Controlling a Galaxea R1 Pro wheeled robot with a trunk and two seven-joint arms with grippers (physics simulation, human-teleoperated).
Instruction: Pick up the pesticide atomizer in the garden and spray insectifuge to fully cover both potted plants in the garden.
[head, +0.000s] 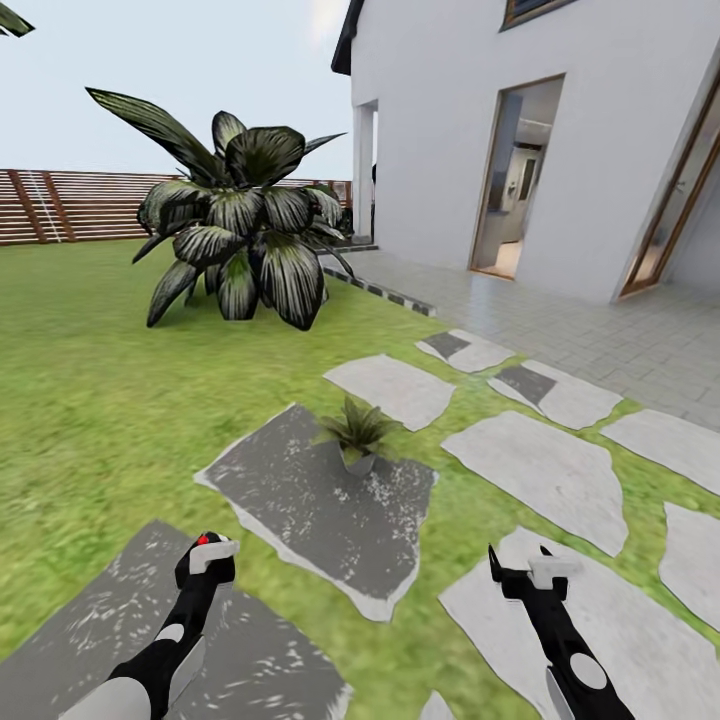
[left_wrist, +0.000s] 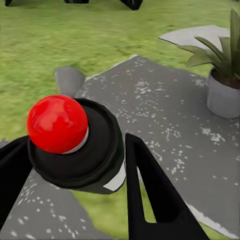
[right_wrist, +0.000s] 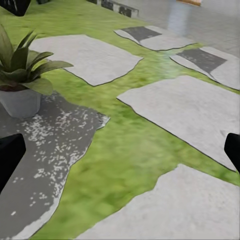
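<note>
The pesticide atomizer (head: 203, 548) is a dark bottle with a red ball on its black cap (left_wrist: 57, 122). My left gripper (head: 205, 556) is shut on it, low at the left over a dark speckled stone slab (head: 90, 630). In the left wrist view a black finger (left_wrist: 150, 195) stands on each side of the bottle. One potted plant (head: 356, 432), a small green rosette in a grey pot, stands ahead on another dark slab (head: 320, 520); the wrist views catch it too (left_wrist: 222, 75) (right_wrist: 22, 75). My right gripper (head: 522, 570) hangs open and empty over a pale slab, right of the plant.
A big dark striped-leaf shrub (head: 240, 230) grows on the grass beyond the plant. Pale stepping stones (head: 540, 465) lead right to a paved terrace (head: 600, 330) and a white house with an open doorway (head: 512, 180). A wooden fence (head: 70, 205) closes the far left.
</note>
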